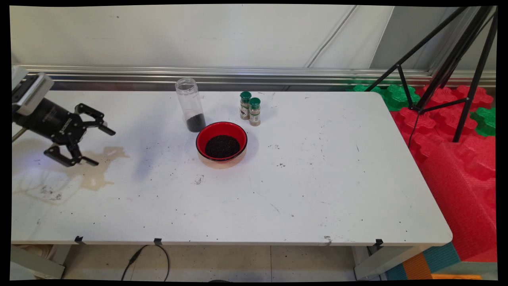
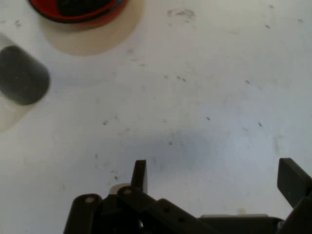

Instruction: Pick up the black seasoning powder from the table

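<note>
Black tool hangs over the table's left end, fingers spread wide, nothing in them. Nearest thing is its own brown shadow just below it. Red bowl w/ dark grains, clear jar, two spice bottles sit close together, mid-table.

White surface bearing a red bowl of dark grains, a clear jar with dark grains at its bottom just behind it, and two green-capped spice bottles side by side. Brownish shadow at left; black tripod over red and green foam mats at right.
</note>
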{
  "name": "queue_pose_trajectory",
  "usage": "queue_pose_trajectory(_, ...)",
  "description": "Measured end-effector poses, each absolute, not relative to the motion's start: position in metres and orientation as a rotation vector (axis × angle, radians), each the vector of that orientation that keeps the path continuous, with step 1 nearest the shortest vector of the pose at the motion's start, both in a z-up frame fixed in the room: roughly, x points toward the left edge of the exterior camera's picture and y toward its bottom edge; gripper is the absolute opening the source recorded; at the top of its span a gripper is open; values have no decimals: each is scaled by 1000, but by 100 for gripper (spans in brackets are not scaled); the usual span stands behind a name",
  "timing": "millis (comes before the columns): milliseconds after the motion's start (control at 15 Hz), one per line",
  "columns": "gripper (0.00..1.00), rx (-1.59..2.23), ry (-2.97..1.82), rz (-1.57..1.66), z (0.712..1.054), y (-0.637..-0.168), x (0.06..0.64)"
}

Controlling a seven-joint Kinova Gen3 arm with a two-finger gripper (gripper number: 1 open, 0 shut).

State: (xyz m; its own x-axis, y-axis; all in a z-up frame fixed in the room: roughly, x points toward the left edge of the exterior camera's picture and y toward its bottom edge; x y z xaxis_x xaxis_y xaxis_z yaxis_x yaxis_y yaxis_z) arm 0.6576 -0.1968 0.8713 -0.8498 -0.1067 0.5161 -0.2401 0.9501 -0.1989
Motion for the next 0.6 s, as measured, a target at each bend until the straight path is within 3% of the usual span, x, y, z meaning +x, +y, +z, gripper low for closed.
queue_pose_trajectory(600,100,520,-2507,399,878,-225,637)
